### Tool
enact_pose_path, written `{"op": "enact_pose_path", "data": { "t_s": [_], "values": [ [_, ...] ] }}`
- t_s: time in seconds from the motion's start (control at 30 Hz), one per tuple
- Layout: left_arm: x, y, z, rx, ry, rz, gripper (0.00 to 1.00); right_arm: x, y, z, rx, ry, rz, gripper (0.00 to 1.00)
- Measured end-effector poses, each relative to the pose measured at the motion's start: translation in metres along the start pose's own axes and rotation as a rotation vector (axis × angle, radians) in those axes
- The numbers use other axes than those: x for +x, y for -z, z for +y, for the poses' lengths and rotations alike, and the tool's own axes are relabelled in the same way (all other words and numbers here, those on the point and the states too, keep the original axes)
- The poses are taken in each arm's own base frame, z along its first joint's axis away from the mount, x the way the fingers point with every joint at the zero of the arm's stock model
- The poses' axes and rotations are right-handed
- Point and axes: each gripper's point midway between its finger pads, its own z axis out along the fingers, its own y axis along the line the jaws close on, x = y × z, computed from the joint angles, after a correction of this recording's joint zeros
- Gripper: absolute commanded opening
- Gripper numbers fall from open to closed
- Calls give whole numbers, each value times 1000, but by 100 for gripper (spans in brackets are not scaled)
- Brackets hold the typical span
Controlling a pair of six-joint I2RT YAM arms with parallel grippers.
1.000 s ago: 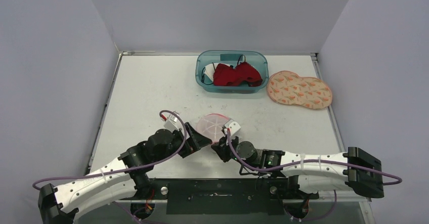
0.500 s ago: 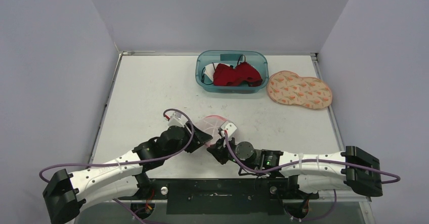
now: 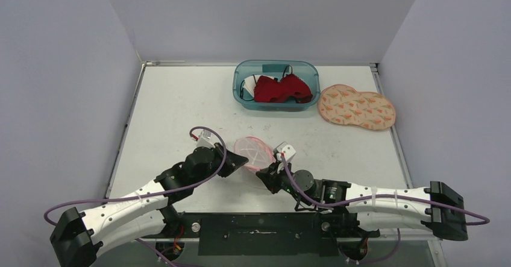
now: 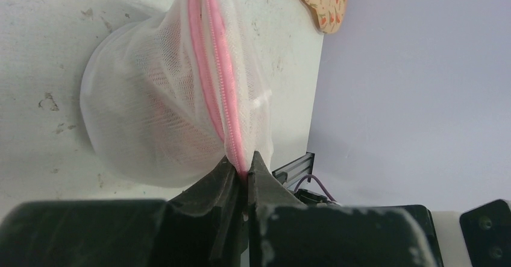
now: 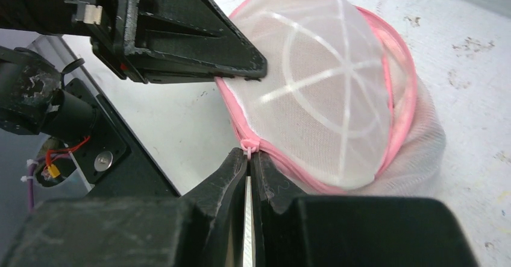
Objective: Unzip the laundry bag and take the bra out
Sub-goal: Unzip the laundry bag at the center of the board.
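The laundry bag is a round white mesh pod with a pink zipper, lying near the table's front between both arms. It shows as a dome with white ribs in the right wrist view and as bunched mesh in the left wrist view. My left gripper is shut on the pink zipper seam at the bag's left edge. My right gripper is shut on the small pink zipper pull at the bag's near rim. The bra inside the bag is not visible through the mesh.
A teal bin holding red and white garments stands at the back centre. A peach patterned pad lies to its right. Grey walls close in on three sides, and the arms' base rail runs along the near edge.
The left gripper slid forward onto the bag's left edge and shut on the zipper seam. The right arm shifted slightly right, still pinching the pull, and the bag moved a little with it.
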Motion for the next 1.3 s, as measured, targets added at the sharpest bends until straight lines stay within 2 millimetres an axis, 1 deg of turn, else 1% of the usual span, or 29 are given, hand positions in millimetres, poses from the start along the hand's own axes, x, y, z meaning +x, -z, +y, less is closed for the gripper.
{"op": "enact_pose_path", "data": {
  "t_s": [0.2,0.33,0.57,0.6,0.67,0.7,0.8,0.83,0.87,0.93,1.03,1.13,1.2,1.3],
  "values": [
    [-3,0,0,5,-4,9,0,2,7,-14,61,-26,-6,5],
    [-5,-3,-4,34,-14,25,0,1,11,-21,95,-46,-17,5],
    [-4,-15,-5,103,-70,99,0,-2,18,-26,108,-52,-31,5],
    [-4,-18,-4,113,-81,117,1,-2,18,-27,108,-49,-31,5],
    [-3,-24,-2,119,-101,149,9,-2,19,-27,108,-43,-29,5],
    [-2,-26,-1,119,-110,167,15,-1,19,-28,110,-41,-27,5],
    [-2,-34,-1,114,-143,200,41,2,19,-29,115,-36,-21,5],
    [-3,-36,-1,112,-154,203,54,2,19,-30,118,-35,-20,5],
    [-5,-38,0,109,-163,202,63,3,19,-31,119,-34,-19,5],
    [-6,-37,3,100,-178,200,73,3,19,-31,122,-34,-20,5],
    [-6,-28,9,68,-186,206,78,3,19,-31,122,-33,-20,5],
    [-6,-9,14,30,-186,199,80,3,18,-31,121,-32,-21,5],
    [-7,6,13,24,-181,183,81,3,17,-30,119,-27,-21,5],
    [-5,30,4,62,-167,155,81,8,14,-30,117,-10,-7,5]
  ]
}}
